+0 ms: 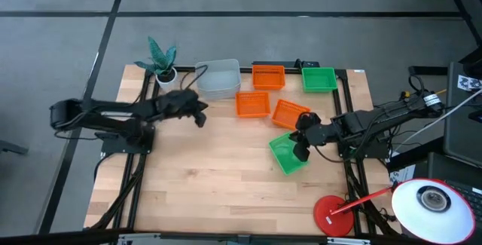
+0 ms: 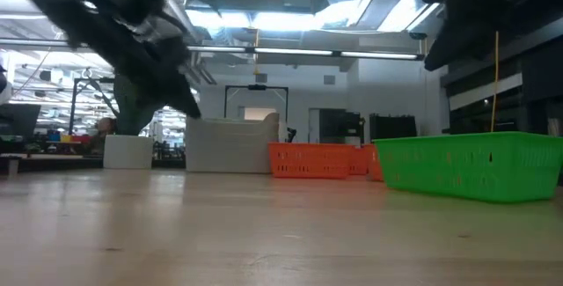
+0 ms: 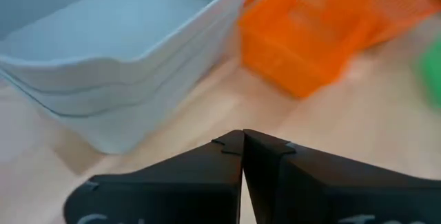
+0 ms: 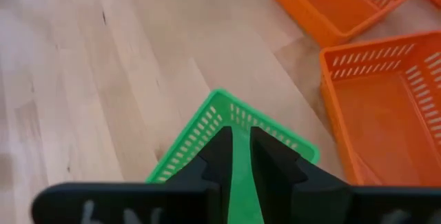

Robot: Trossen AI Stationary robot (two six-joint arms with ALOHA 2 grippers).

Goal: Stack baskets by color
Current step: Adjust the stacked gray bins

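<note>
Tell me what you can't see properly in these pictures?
- How many grey baskets are stacked: the high view looks straight down; the left wrist view is blurry.
- The rest of the green basket: the right claw, hanging above it, covers it in the right wrist view.
- The plant pot: low view, arm hides its plant.

Perforated plastic baskets (image 4: 386, 107) – matt wood table (image 1: 211, 185).

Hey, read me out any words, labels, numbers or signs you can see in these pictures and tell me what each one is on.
None can be read.
Pale marks on the left claw body: cut off and blurred, unreadable.
Pale marks on the right claw body, which is above the green basket: also unreadable.
The grey baskets and orange baskets show no labels.
</note>
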